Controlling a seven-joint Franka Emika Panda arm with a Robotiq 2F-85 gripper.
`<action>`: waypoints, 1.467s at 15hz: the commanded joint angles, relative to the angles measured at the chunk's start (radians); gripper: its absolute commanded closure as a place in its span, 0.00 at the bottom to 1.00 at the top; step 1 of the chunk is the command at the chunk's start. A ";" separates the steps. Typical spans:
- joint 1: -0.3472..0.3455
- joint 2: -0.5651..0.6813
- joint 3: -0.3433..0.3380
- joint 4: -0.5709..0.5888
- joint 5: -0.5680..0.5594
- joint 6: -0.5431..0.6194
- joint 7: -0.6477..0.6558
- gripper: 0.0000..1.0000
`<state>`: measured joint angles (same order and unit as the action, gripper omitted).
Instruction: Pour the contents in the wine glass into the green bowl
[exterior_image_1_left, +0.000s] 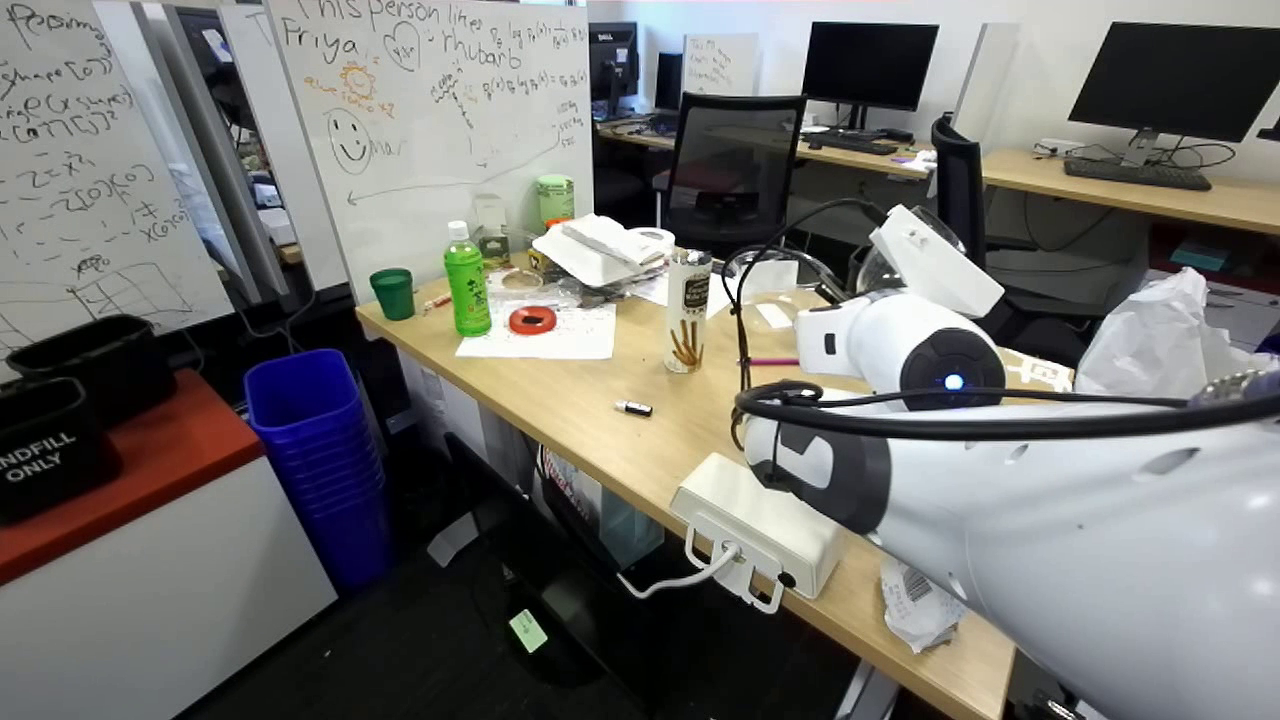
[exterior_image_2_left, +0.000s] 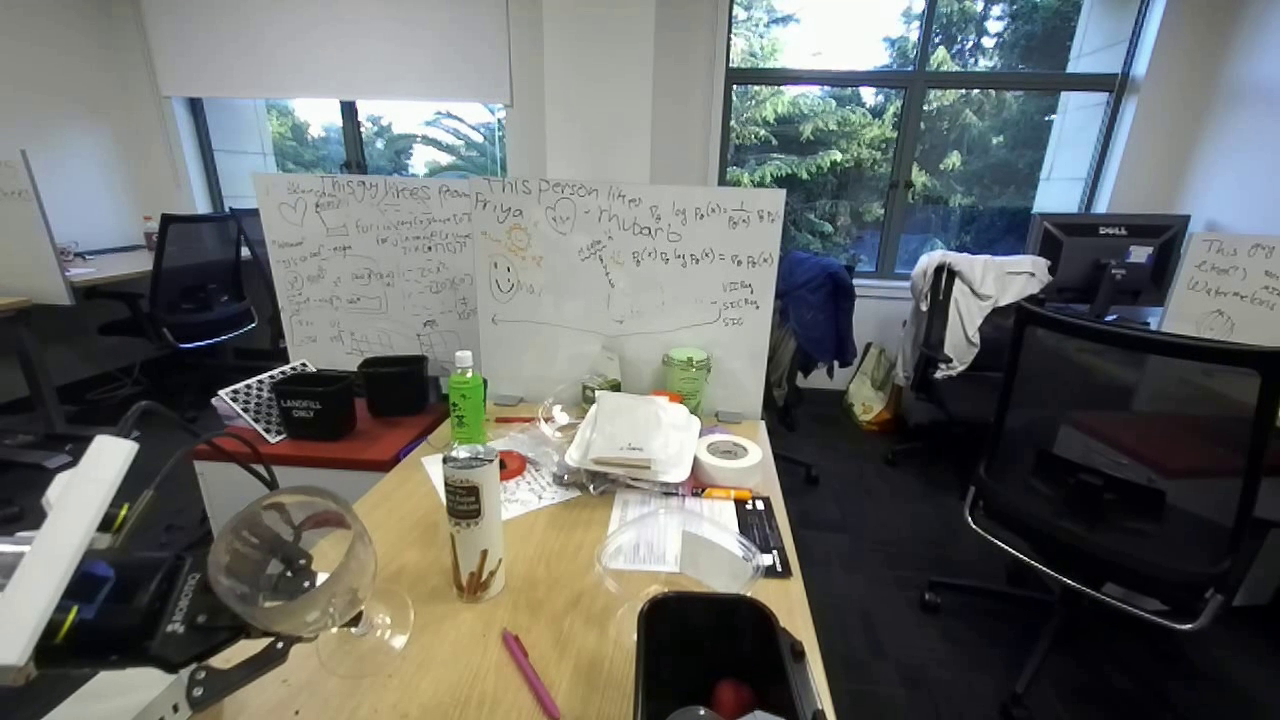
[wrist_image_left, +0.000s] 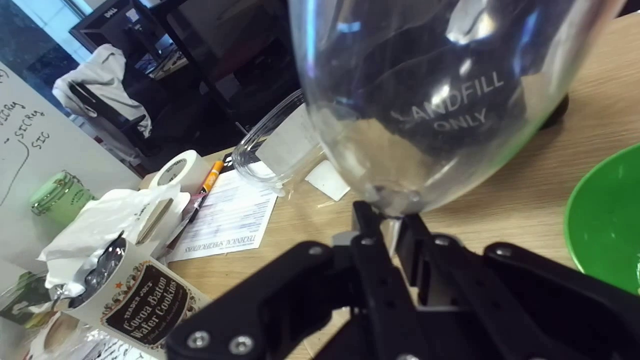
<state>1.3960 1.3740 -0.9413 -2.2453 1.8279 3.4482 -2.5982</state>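
Observation:
The clear wine glass (wrist_image_left: 430, 115) fills the upper middle of the wrist view. In an exterior view the glass (exterior_image_2_left: 295, 555) is tilted, with its foot to the lower right. My gripper (wrist_image_left: 390, 215) is shut on its stem, just below the glass's bowl. What is inside the glass I cannot tell, since the background shows through it. The green bowl (wrist_image_left: 602, 215) stands on the table at the right edge of the wrist view, partly cut off and apart from the glass. It is hidden or out of view in both exterior views.
A black bin (exterior_image_2_left: 720, 650) stands on the table near the glass. A cookie canister (exterior_image_2_left: 472, 525), a pink pen (exterior_image_2_left: 530, 672), a clear plastic lid (exterior_image_2_left: 680, 550) and white trays (exterior_image_2_left: 635, 440) lie around. A green bottle (exterior_image_1_left: 466, 285) and green cup (exterior_image_1_left: 393, 293) stand farther off.

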 joint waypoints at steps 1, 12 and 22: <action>-0.001 0.001 -0.020 -0.002 -0.085 -0.025 0.000 0.96; -0.038 0.012 -0.048 0.047 -0.323 -0.116 -0.003 0.96; -0.052 0.091 -0.062 0.073 -0.576 -0.250 0.119 0.96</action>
<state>1.3650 1.4662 -0.9978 -2.1678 1.3554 3.1977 -2.5247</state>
